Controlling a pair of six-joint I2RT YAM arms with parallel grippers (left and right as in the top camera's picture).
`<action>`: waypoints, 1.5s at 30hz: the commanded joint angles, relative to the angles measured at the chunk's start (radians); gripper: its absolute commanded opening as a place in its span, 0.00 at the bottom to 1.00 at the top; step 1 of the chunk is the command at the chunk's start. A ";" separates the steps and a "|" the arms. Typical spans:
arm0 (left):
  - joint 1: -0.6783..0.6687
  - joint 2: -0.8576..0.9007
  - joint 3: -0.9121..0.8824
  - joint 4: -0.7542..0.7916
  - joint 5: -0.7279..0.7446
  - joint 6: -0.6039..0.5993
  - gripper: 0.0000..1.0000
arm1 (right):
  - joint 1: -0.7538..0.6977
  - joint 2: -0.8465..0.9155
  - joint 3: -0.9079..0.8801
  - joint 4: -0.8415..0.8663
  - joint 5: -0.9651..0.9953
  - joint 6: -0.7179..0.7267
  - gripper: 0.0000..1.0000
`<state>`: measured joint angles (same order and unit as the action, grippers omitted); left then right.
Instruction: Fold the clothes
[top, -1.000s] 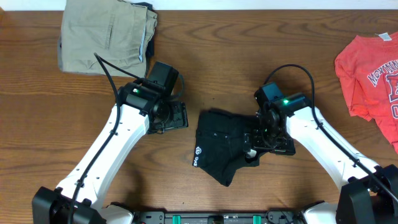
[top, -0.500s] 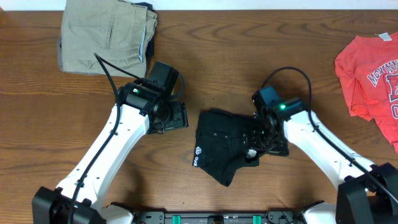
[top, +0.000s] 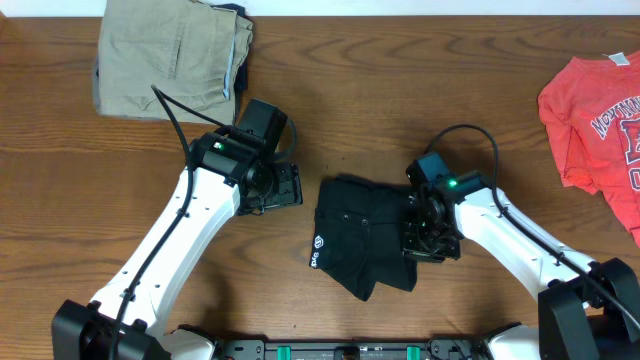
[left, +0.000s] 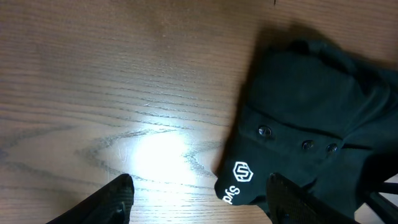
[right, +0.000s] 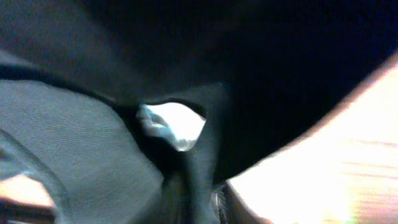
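Wood-grain bench (top: 340, 110), layout as before: khaki trousers (top: 170, 55) at the far-left corner, red T-shirt (top: 595, 120) at the right edge, both well apart from the work. Black shirt (top: 355, 235) sits mid-bench, slightly toward the near edge, between the two arms. It's a bunched lump, not flat, with no clean fold visible.

Change over the last second: right gripper (top: 413, 238) was spread wide over the shirt's right edge and is now pinched closed there. The wrist has also slid a little toward the near edge. Right wrist view is mostly dark cloth pressed against the fingers, with a pale tag (right: 171, 124) showing in the folds. I read that as a grip on the shirt, not a miss. Can't tell how many layers it caught. Shirt's lower right flap has shifted toward the near edge, so some drag already.

Left gripper (top: 290, 187) unchanged: parked just off the shirt's left edge, jaws well apart, nothing between them. In its own camera one fingertip (left: 118, 196) is over bare wood and the other sits in front of the corner with the white logo (left: 242, 172). Can't tell if it touches.

For the task: grasp looks made on the right side, folding proper not started. Next is likely a pull to spread or flip that edge. Risk is a multi-layer pinch dragging the whole lump.
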<state>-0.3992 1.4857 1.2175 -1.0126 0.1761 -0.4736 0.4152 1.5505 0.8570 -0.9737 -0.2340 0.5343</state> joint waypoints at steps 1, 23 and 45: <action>0.003 0.009 -0.006 0.000 -0.013 0.010 0.70 | -0.016 -0.013 -0.002 -0.015 0.069 0.004 0.01; 0.003 0.009 -0.006 0.000 -0.013 0.010 0.70 | -0.177 -0.013 0.014 -0.093 0.239 -0.035 0.32; 0.003 0.009 -0.006 0.004 -0.013 0.028 0.70 | -0.244 -0.006 0.281 -0.012 -0.047 -0.356 0.44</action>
<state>-0.3992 1.4857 1.2175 -1.0107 0.1761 -0.4644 0.1745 1.5482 1.1805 -1.0100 -0.1612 0.2390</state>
